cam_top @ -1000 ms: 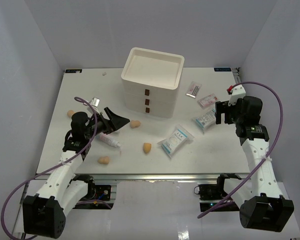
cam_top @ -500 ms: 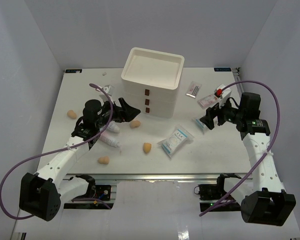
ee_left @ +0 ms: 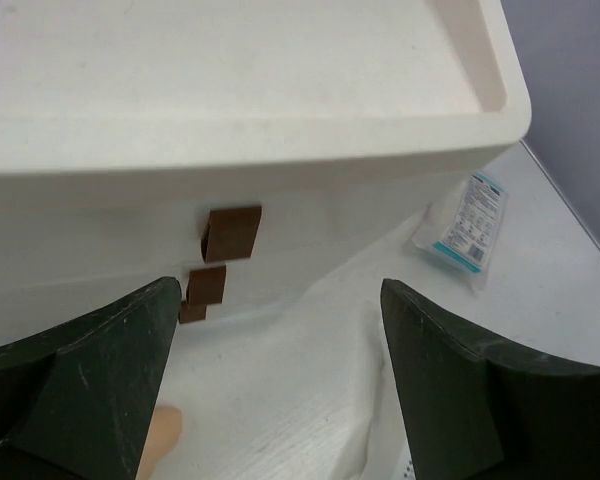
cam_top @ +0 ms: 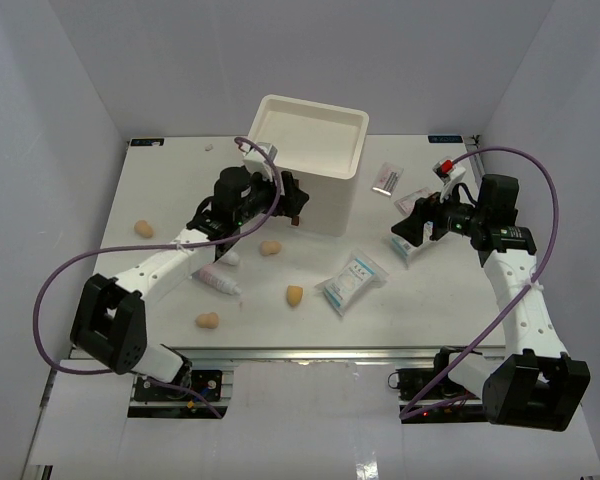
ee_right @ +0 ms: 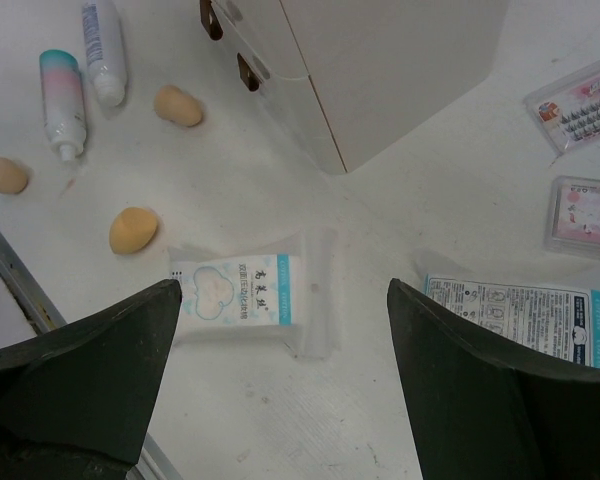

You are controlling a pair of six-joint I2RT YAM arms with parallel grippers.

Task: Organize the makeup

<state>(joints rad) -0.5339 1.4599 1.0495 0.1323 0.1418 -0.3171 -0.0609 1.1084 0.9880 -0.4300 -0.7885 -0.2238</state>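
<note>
since a second ago the left arm has swung away from the tubes to the front of the cream drawer box; the left gripper stands wide open before the brown drawer handles, holding nothing; the right gripper has tipped forward, just as wide and empty, above a blue-and-white packet; a second packet lies beside it; the sponges and sachets lie unmoved on the table
</note>
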